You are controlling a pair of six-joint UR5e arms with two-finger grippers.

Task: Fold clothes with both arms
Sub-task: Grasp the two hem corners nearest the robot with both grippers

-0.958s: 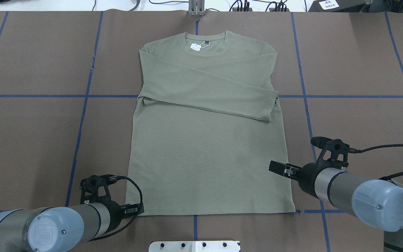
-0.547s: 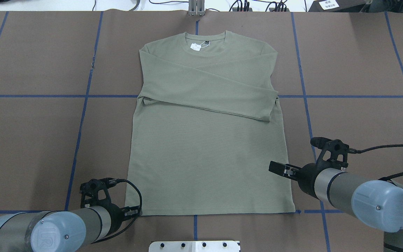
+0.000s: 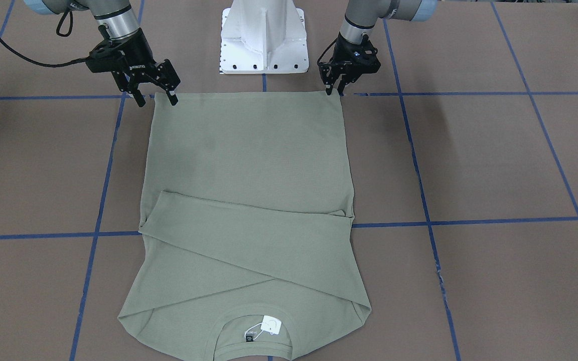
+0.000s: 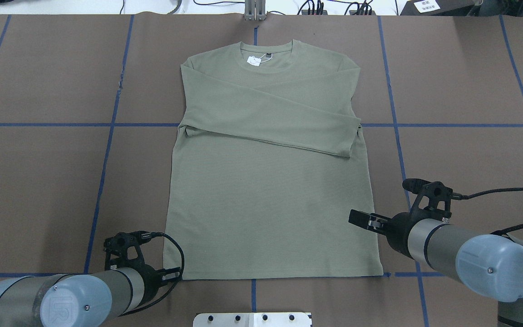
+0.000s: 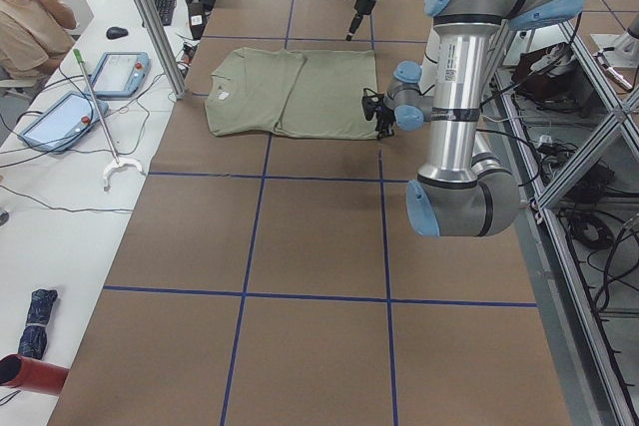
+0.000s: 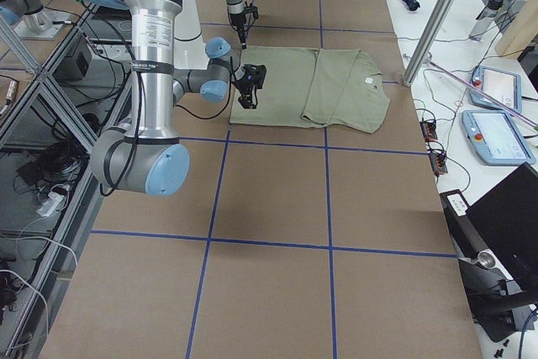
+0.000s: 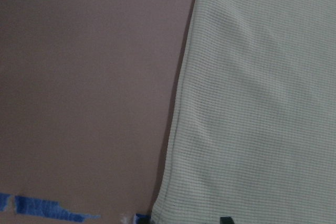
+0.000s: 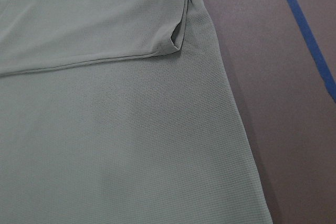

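The sage-green shirt [image 4: 266, 190] lies flat on the brown table, collar at the far side, both sleeves folded across the chest. Its white tag [image 4: 254, 59] sits at the neck. My left gripper [image 4: 174, 274] is low at the hem's near left corner and looks open and empty. It also shows in the front-facing view [image 3: 334, 90]. The left wrist view shows that hem corner [image 7: 173, 203] close up. My right gripper [image 4: 357, 217] is open and empty, above the shirt's right edge near the hem. In the front-facing view [image 3: 156, 99] its fingers stand wide apart.
The white pedestal base [image 3: 263, 35] stands just behind the hem. Blue tape lines [image 4: 107, 150] cross the brown table cover. Tablets and cables [image 5: 120, 72] lie on a white side table beyond the collar end, where a person sits.
My left gripper has stayed at the hem's left corner. The right arm and the shirt have not moved.
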